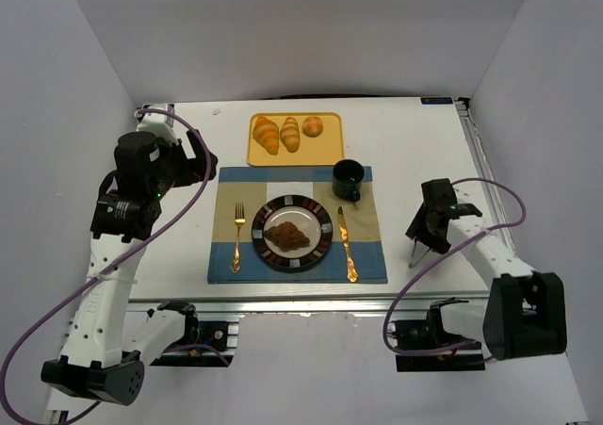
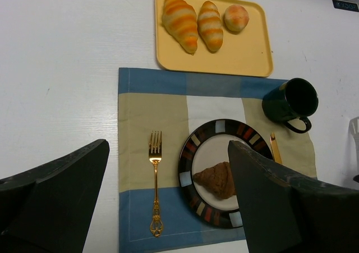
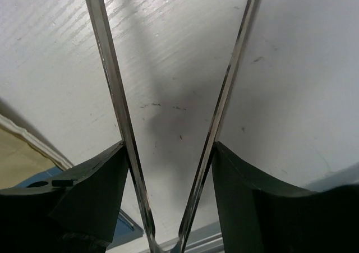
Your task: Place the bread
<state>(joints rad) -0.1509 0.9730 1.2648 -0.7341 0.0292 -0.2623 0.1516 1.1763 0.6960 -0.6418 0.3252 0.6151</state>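
The bread, a dark brown lumpy pastry, lies on the round plate with a dark patterned rim, in the middle of the placemat. In the left wrist view the bread shows partly behind the right finger, on the plate. My left gripper hangs open and empty high over the mat's left side, seen at the left in the top view. My right gripper is over bare table right of the mat. It is part open, holding metal tongs, whose two arms spread apart between my fingers with nothing in them.
A yellow tray at the back holds two golden croissants and a small pale bun. A dark green mug stands on the mat's far right corner. A gold fork lies left of the plate, a gold knife right of it.
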